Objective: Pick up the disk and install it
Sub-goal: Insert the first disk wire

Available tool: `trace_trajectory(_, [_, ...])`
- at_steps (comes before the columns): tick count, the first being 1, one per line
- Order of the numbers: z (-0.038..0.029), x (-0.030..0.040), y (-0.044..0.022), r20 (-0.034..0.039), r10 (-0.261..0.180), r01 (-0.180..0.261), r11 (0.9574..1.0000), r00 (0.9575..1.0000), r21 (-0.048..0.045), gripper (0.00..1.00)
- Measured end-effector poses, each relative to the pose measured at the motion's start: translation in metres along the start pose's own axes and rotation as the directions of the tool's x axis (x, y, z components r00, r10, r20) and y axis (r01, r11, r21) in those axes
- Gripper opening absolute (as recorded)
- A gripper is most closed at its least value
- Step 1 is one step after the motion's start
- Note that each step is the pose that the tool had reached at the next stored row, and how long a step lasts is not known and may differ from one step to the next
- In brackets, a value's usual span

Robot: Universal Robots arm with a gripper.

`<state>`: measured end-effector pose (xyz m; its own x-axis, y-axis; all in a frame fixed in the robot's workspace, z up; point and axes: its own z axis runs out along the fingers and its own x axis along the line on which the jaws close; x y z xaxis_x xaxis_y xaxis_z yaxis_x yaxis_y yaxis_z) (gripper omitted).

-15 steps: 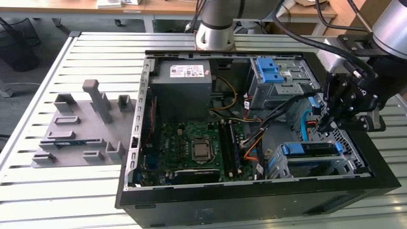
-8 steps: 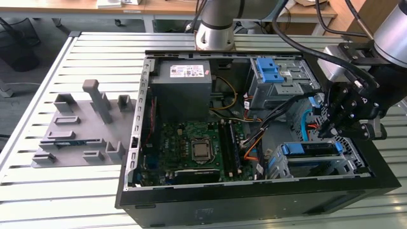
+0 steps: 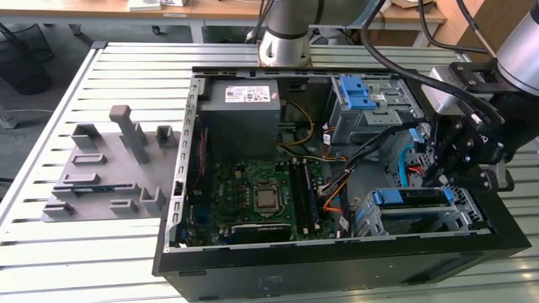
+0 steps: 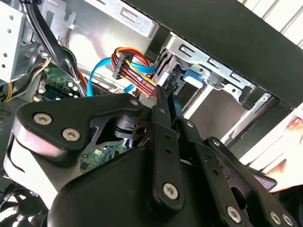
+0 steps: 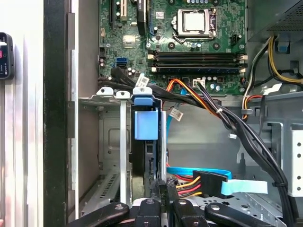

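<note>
The disk [image 3: 408,197] sits in the lower drive cage [image 3: 467,218] at the front corner of the open computer case, on the exterior view's right, its blue bracket rail facing up. In the first wrist view the disk [image 5: 146,124] stands edge-on in the cage slot [image 5: 106,97], blue tab on top. My gripper [image 3: 436,182] hangs just above the disk's outer end. Its fingers [image 5: 161,189] are shut together, the tips close to the disk's edge. The tips [image 4: 164,92] lie next to the blue bracket [image 4: 191,78]; I cannot tell whether they touch it.
Coloured power wires with a black connector [image 5: 203,182] and a blue flat cable [image 5: 246,187] run beside the gripper. An upper cage with blue latch [image 3: 370,101], power-supply box [image 3: 244,107] and motherboard [image 3: 252,192] fill the case. A grey fixture [image 3: 110,170] lies left. A hand [image 4: 291,142] shows outside the case.
</note>
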<state>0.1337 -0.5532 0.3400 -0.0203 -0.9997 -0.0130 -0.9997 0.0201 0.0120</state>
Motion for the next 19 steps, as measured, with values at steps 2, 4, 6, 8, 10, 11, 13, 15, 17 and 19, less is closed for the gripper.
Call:
trace_trajectory(2, [0.001,0.0009,0.0,0.0002,0.0,0.0,1.0,1.0,0.0,0.16])
trace_trajectory(4, [0.0019,0.0009,0.0,0.0,0.0,0.0,1.0,1.0,0.0,0.16])
trace_trajectory(6, [0.0029,0.0025,0.0,-0.0002,0.0,0.0,1.0,1.0,0.0,0.16])
trace_trajectory(8, [0.0039,0.0041,0.0,0.0001,0.0,0.0,1.0,1.0,0.0,0.16])
trace_trajectory(10, [0.0046,0.0042,0.0004,0.0,0.0,0.0,1.0,1.0,0.0,0.16])
trace_trajectory(11, [0.0049,0.0043,0.0008,-0.0001,0.0,0.0,1.0,1.0,0.0001,0.16])
trace_trajectory(13, [0.0058,0.0043,0.0014,0.0001,0.0,0.0,1.0,1.0,0.0,0.16])
trace_trajectory(15, [0.0066,0.0043,0.0016,0.0,0.0,0.0,1.0,1.0,0.0,0.16])
trace_trajectory(17, [0.0072,0.0044,0.0016,-0.0004,0.0,0.0,1.0,1.0,0.0,0.16])
trace_trajectory(19, [0.0077,0.0044,0.0016,-0.0004,0.0,0.0,1.0,1.0,0.0,0.16])
